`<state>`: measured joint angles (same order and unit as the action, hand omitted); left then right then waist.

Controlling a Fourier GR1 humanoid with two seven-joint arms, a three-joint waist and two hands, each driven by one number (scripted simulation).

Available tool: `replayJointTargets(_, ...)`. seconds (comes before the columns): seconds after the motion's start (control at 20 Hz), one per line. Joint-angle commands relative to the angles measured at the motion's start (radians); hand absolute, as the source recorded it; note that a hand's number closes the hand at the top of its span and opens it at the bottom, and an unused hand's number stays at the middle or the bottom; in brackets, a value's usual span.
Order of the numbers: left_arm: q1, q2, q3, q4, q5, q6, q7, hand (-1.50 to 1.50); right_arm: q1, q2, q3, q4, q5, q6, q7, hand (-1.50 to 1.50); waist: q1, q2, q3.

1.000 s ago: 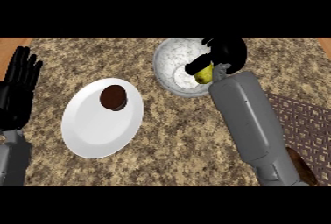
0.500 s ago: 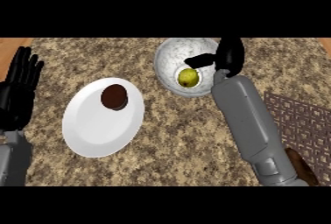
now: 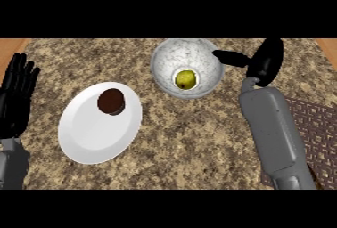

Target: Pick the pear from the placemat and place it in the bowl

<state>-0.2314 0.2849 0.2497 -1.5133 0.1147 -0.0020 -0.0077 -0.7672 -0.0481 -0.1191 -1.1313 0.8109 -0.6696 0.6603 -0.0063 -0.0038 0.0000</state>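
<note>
One pear [image 3: 186,79] sits in the bowl [image 3: 170,54], low against its inner wall near the far edge of the counter [image 3: 191,147], so the placing looks done. The right hand [image 3: 263,61] is beside the bowl's right rim, fingers straight and spread, thumb reaching toward the rim, holding nothing.

What remains, in my judgement, is a clean retreat. The hand should lift and draw back toward the near right corner without the thumb catching the rim, since a nudge there could slide or tip the bowl and roll the fruit.

The pear is yellow-green, rounded and smooth, likely to roll on a curved surface. The bowl is pale grey with a speckled, stone-like finish and a deep rounded hollow. The counter is mottled brown granite. A glossy white plate [image 3: 89,133] lies toward the left, carrying a dark brown round item [image 3: 112,101]. A woven brown placemat [image 3: 319,129] shows at the right edge. The left hand [image 3: 16,98] rests open at the left edge, fingers up.
</note>
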Motion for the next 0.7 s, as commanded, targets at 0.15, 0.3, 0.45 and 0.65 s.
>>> replayJointTargets(0.15, 0.011, 0.022, 0.032, 0.006, 0.019, -0.013, 0.010, 0.00, 0.292, -0.067, -0.022, -0.393, -0.124, 0.065, -0.033, -1.50, -0.016, -0.004, 0.000)
replayJointTargets(0.3, 0.003, -0.023, -0.017, -0.036, -0.013, 0.026, 0.028, 0.00, 0.406, -0.158, -0.100, -0.498, -0.286, 0.142, -0.121, -1.50, -0.018, -0.002, 0.001)
replayJointTargets(0.45, 0.026, -0.011, 0.002, -0.033, -0.011, 0.016, 0.006, 0.00, 0.551, -0.184, -0.128, -0.648, -0.363, 0.207, -0.137, -1.50, -0.015, -0.002, 0.000)
replayJointTargets(0.65, 0.003, -0.010, 0.010, -0.038, 0.013, 0.013, 0.042, 0.00, 0.674, -0.227, -0.242, -0.647, -0.567, 0.277, -0.309, -1.50, -0.006, 0.001, 0.001)
